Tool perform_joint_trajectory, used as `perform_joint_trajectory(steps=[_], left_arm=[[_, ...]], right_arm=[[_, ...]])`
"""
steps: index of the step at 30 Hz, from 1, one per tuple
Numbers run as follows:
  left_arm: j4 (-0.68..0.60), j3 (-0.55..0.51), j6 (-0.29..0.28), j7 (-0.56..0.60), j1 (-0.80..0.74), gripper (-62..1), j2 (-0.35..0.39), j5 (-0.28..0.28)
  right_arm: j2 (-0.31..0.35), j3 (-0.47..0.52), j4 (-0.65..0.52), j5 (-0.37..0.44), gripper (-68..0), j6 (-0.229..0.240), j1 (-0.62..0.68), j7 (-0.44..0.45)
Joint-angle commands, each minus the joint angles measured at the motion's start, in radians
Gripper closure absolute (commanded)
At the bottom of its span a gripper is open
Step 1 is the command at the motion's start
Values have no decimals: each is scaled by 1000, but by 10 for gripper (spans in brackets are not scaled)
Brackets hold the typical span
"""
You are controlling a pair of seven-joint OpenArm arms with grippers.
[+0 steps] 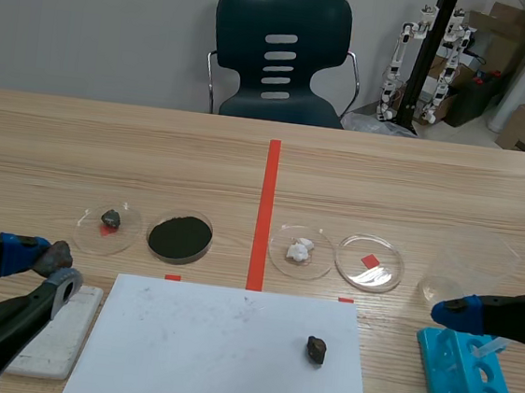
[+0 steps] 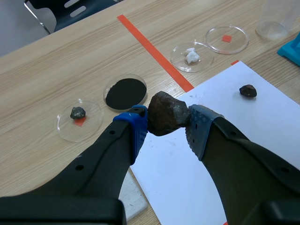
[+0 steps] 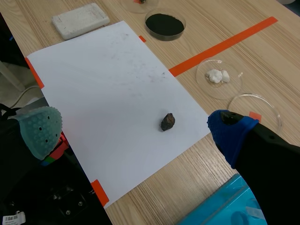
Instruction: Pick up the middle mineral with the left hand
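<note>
Spanning left tool [image 2: 166,123] crosswise: mineral [image 2: 168,111].

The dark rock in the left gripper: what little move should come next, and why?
Probably keep the left gripper shut and hold the dark rock still where it is. Both its pads already press the rock's sides, so the grip looks done, and the rock is already clear of the table.

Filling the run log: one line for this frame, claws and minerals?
left claw: shut on brown mineral, held aloft | right claw: open, empty | small dark rock: lying on white paper, ungripped
</note>
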State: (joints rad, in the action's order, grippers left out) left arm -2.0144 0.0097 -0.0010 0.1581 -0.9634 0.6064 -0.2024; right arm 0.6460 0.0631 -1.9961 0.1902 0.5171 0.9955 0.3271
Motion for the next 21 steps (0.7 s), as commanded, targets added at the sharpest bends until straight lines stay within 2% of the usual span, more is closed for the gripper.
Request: perform_joint_trajectory(steps=[1, 21], left_arm=[[-17, 2, 5, 14, 8, -141, -5, -5], [-17, 2, 5, 6, 8, -141, -5, -5]], right_arm=[[13, 1, -3, 11, -679, 0, -1, 11], [13, 1, -3, 11, -679, 0, -1, 11]])
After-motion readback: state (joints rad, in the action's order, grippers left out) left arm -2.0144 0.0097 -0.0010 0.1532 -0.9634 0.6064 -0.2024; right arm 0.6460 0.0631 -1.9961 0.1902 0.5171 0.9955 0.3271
